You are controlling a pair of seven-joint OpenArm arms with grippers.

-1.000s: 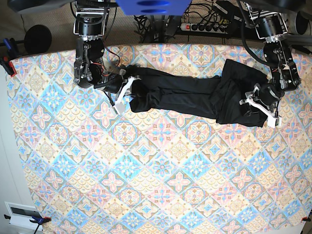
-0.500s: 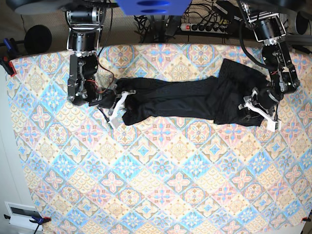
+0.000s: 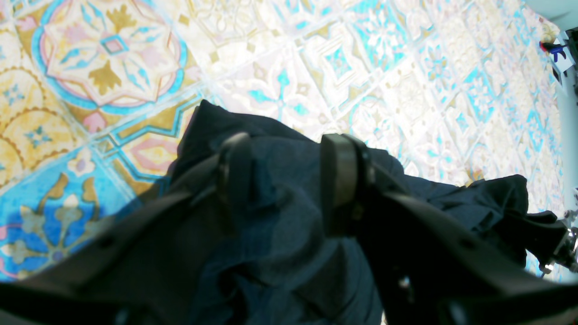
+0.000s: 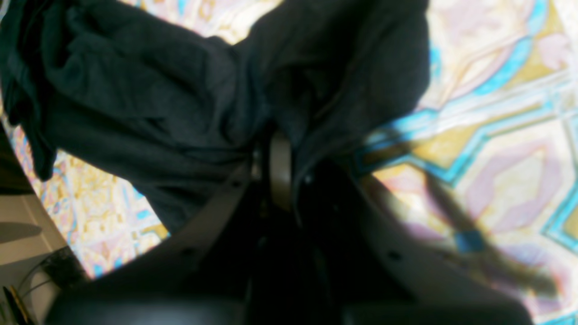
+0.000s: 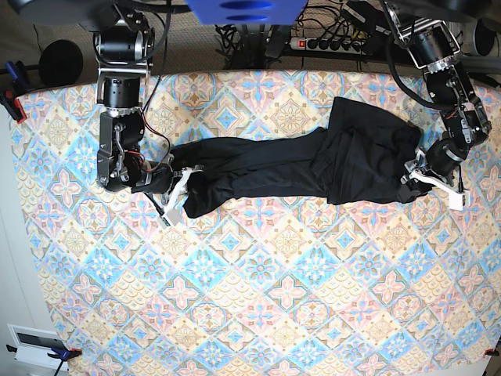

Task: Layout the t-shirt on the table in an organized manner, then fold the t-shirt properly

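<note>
The black t-shirt (image 5: 313,164) lies on the patterned table (image 5: 274,298) as a long, bunched band running left to right. At its left end my right gripper (image 5: 176,194) is shut on the t-shirt, and the right wrist view shows fabric (image 4: 149,104) pinched at the closed right gripper (image 4: 280,167). My left gripper (image 5: 433,188) sits at the shirt's lower right corner. In the left wrist view the left gripper (image 3: 289,171) has its fingers (image 3: 343,176) well apart, with loose black cloth (image 3: 280,225) lying between them and not squeezed.
Cables and a power strip (image 5: 333,43) lie behind the table's far edge. A dark round object (image 5: 61,63) stands off the back left corner. Both arm bases rise from the far edge. Bare patterned cloth (image 3: 113,49) shows in front of the shirt.
My right gripper has moved left and toward the front, dragging the shirt's left end with it. The left gripper has shifted slightly right, and the shirt's right block slid left.
</note>
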